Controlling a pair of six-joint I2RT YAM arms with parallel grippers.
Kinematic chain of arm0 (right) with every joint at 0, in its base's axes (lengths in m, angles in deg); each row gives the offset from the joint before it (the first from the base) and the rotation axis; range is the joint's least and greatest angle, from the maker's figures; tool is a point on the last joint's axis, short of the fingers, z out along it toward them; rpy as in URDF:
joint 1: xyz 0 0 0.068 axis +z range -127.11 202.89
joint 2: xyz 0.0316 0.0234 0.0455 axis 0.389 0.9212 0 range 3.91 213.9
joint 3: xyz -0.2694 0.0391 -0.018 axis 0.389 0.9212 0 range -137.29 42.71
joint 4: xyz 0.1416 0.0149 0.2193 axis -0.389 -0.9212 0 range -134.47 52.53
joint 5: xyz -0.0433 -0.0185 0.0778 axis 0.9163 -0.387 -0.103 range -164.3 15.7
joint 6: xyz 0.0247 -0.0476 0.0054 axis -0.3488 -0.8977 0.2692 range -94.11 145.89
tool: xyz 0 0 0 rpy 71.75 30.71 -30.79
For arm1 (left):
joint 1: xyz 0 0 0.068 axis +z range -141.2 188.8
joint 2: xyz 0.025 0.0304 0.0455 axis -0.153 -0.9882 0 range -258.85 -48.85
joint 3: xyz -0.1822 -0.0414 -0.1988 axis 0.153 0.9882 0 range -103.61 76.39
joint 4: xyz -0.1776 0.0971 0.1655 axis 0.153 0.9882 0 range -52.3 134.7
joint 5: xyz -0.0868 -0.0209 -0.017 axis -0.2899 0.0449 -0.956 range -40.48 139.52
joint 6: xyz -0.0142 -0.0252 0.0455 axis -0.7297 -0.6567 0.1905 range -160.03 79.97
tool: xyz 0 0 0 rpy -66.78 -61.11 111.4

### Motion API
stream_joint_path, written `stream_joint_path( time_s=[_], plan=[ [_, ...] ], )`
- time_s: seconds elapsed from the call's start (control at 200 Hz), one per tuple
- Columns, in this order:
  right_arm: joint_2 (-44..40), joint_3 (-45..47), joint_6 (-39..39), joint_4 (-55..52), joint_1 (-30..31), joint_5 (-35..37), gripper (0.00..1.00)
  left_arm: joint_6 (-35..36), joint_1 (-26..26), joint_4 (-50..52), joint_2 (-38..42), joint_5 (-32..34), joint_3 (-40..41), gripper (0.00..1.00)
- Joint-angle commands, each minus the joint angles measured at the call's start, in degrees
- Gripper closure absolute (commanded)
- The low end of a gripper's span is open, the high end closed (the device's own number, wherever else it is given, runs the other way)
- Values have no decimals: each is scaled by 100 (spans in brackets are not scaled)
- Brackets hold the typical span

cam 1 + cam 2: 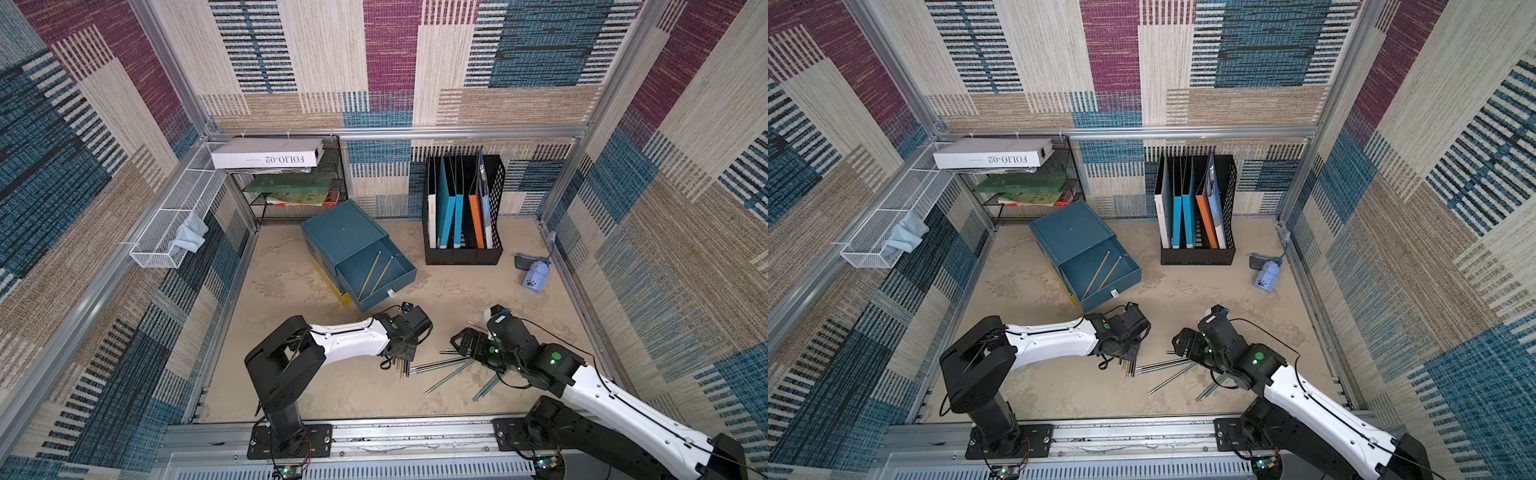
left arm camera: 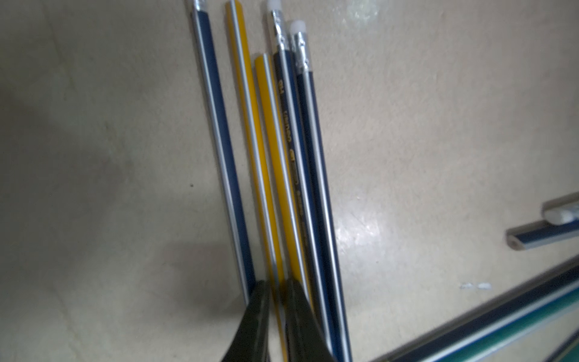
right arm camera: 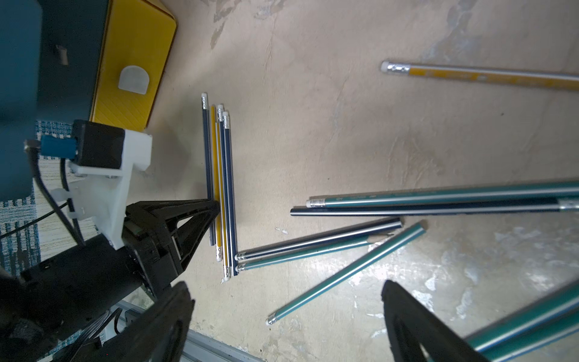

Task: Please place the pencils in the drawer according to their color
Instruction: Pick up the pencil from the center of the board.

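Several pencils [image 3: 219, 175] lie side by side on the table, black ones and yellow-striped ones. My left gripper [image 2: 277, 291] points down on this bundle [image 1: 402, 368] and is shut on one yellow-striped pencil [image 2: 252, 134], which still rests on the table. More teal and black pencils [image 1: 449, 370] lie scattered to the right. Above these my right gripper [image 3: 286, 291] hangs wide open and empty, over a teal pencil [image 3: 344, 272]. The teal drawer [image 1: 386, 297] is pulled out of the cabinet and holds two yellow pencils [image 1: 376, 270]. A shut yellow drawer [image 3: 131, 62] sits below it.
A black file holder [image 1: 463, 208] with folders stands at the back right. A mesh shelf with books [image 1: 291, 187] and a white box [image 1: 268, 153] stands at the back left. A white wire basket [image 1: 174, 224] hangs on the left wall. A small blue gadget [image 1: 536, 276] lies far right.
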Motion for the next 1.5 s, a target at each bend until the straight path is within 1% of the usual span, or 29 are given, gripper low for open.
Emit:
stream_joint_path(
  time_s=[0.0, 0.17, 0.341, 0.636, 0.862, 0.962, 1.027, 1.172, 1.493],
  plan=[
    [-2, -3, -43, 22, -17, 8, 2, 51, 14, -12, -73, -22, 0, 85],
    [1, -42, -82, -7, -49, 23, 2, 55, 13, 41, -198, -59, -28, 85],
    [3, -81, -126, -32, -73, 25, 2, 55, 13, 184, -355, -89, -105, 82],
    [6, -211, -151, -78, -108, 15, 2, -61, 11, 629, -587, -69, -200, 84],
    [16, -350, -180, -130, -126, 43, 2, -118, 16, 914, -822, -112, -287, 93],
    [36, -403, -196, -138, -129, 50, 2, -113, 10, 956, -877, -160, -314, 100],
    [51, -430, -201, -145, -135, 50, 2, -100, 12, 969, -894, -195, -333, 100],
    [95, -470, -235, -140, -148, 42, 2, -20, 4, 975, -812, -261, -398, 100],
    [176, -431, -263, -47, -161, 6, 2, 152, 4, 1318, -93, -154, -803, 100]
  ],
)
